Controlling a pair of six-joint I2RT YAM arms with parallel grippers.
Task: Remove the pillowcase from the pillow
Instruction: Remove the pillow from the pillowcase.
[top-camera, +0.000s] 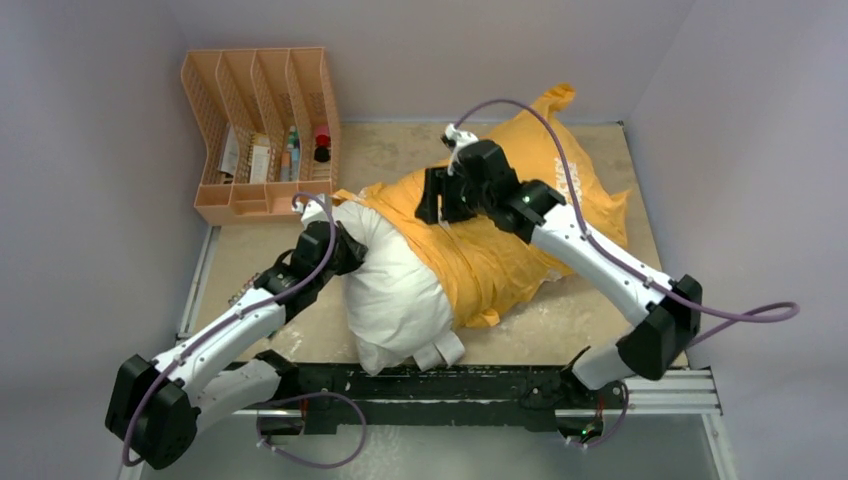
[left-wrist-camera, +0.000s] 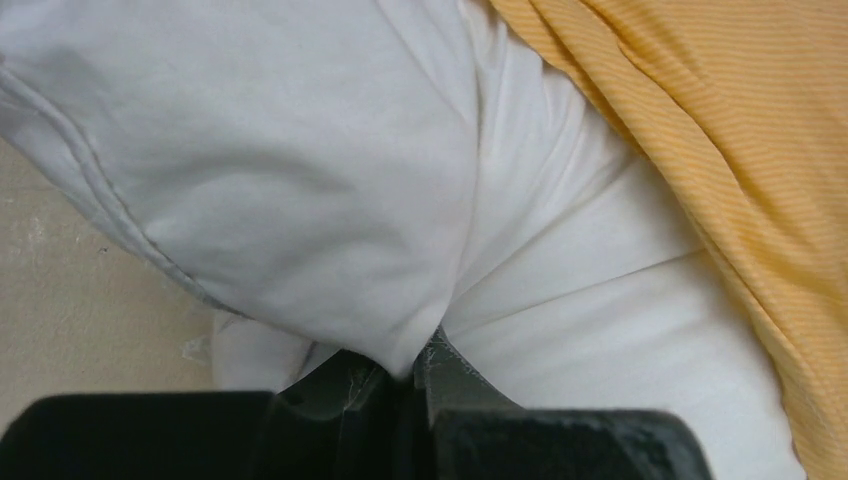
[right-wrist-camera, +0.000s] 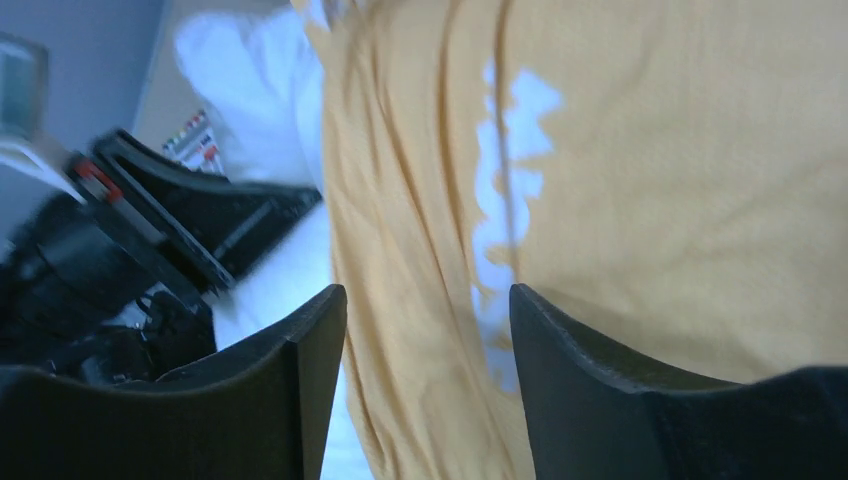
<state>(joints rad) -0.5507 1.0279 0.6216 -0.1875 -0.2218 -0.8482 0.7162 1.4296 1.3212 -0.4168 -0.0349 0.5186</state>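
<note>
The white pillow (top-camera: 398, 295) lies mid-table with its near-left half bare. The orange-yellow pillowcase (top-camera: 520, 235) still covers its far right half, bunched in folds. My left gripper (top-camera: 347, 247) is at the pillow's left side. In the left wrist view it (left-wrist-camera: 425, 362) is shut, pinching a fold of the white pillow (left-wrist-camera: 300, 180), with the pillowcase (left-wrist-camera: 720, 150) edge just to the right. My right gripper (top-camera: 440, 197) hovers over the pillowcase's open edge. Seen from the right wrist, it (right-wrist-camera: 428, 300) stands open above the pillowcase (right-wrist-camera: 650, 180) with white lettering; the pillow (right-wrist-camera: 250, 70) shows at upper left.
An orange desk organizer (top-camera: 262, 130) with small items stands at the back left corner. A black rail (top-camera: 450, 385) runs along the near edge by the arm bases. Grey walls close in the left, back and right sides.
</note>
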